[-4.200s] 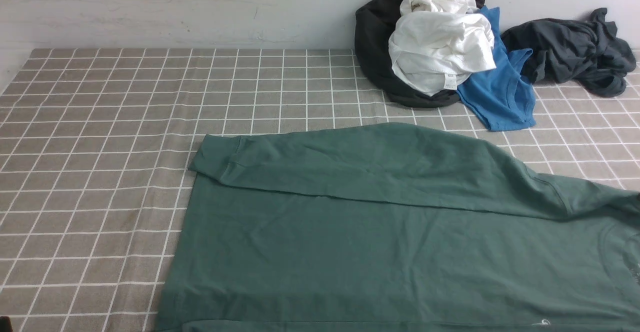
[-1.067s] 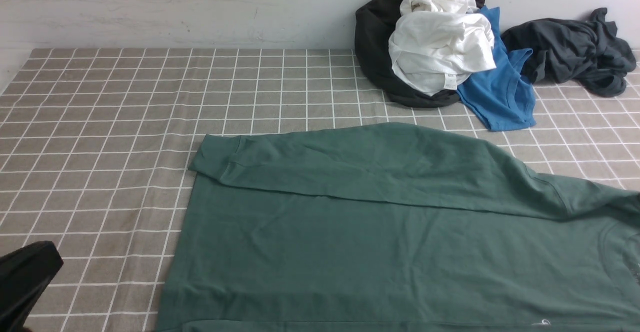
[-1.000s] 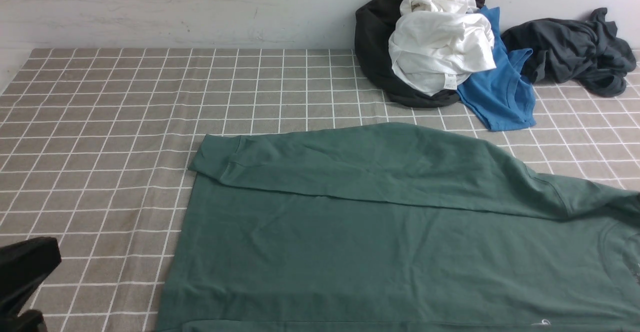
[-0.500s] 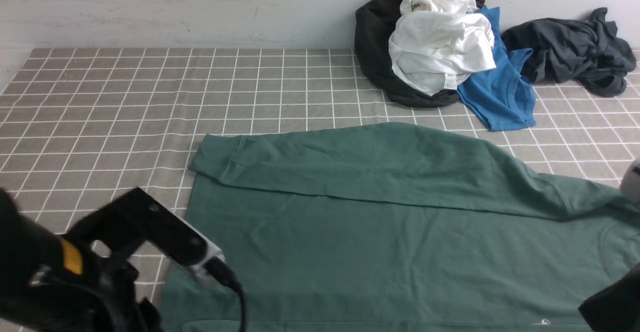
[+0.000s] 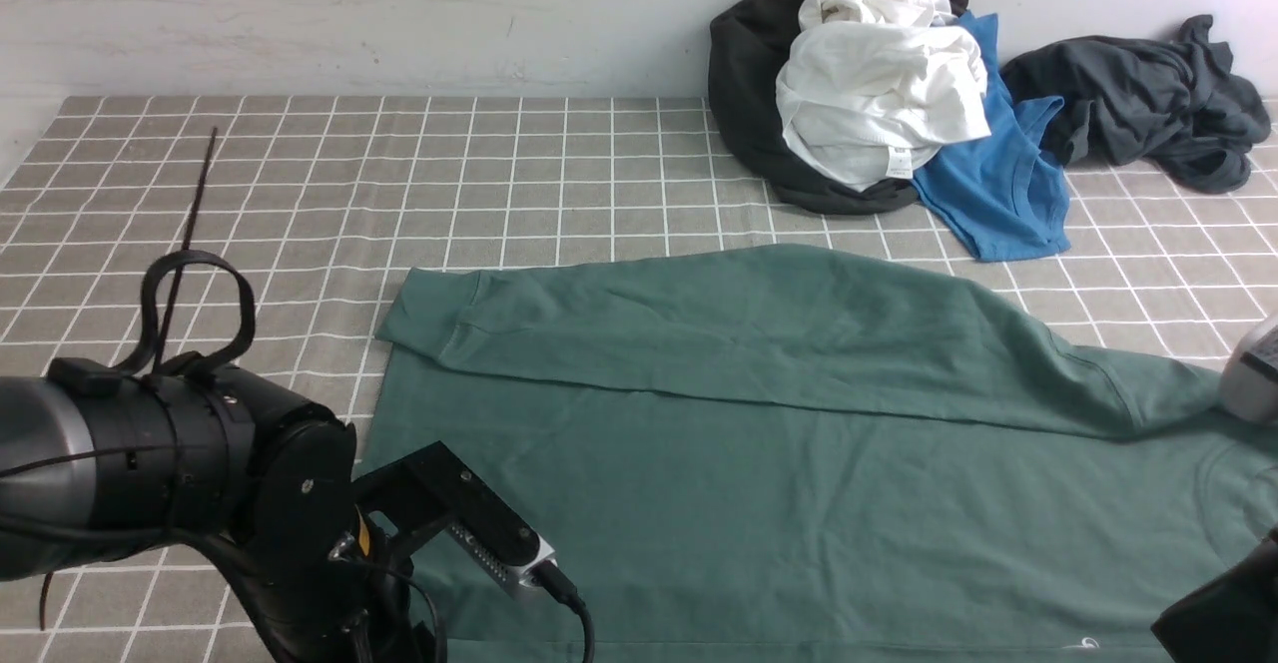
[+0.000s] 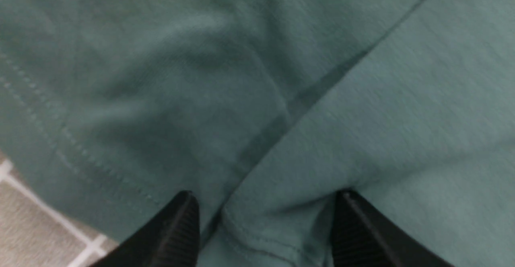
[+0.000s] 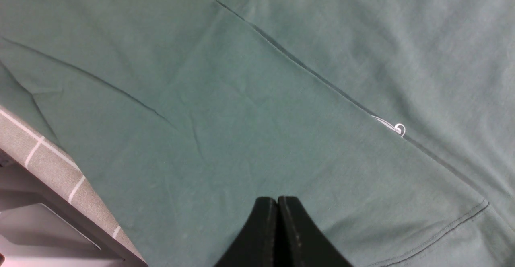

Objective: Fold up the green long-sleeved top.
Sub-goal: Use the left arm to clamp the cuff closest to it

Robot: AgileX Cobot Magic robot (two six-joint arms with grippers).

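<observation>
The green long-sleeved top (image 5: 799, 463) lies flat across the near half of the table, with one sleeve (image 5: 699, 333) folded across its body and the cuff (image 5: 429, 319) at the left. My left arm (image 5: 200, 463) reaches over the top's near left corner. In the left wrist view my left gripper (image 6: 266, 196) is open, its fingertips (image 6: 183, 218) resting on the green cloth (image 6: 201, 78) either side of a folded edge. My right gripper (image 7: 277, 199) is shut and empty, hovering over the top (image 7: 241, 98) beside a small pale print (image 7: 396, 129).
The tablecloth (image 5: 300, 194) is grey with a white grid. At the back right, against the wall, sits a pile of a black garment (image 5: 744, 94), a white garment (image 5: 879, 94) and a bright blue t-shirt (image 5: 998, 194), with a dark grey garment (image 5: 1148, 104) beside it. The right wrist view shows the table's edge (image 7: 60, 202).
My left arm has swung in from the lower left corner onto the top's near left corner, and its jaws have opened. My right arm has come into view at the lower right.
</observation>
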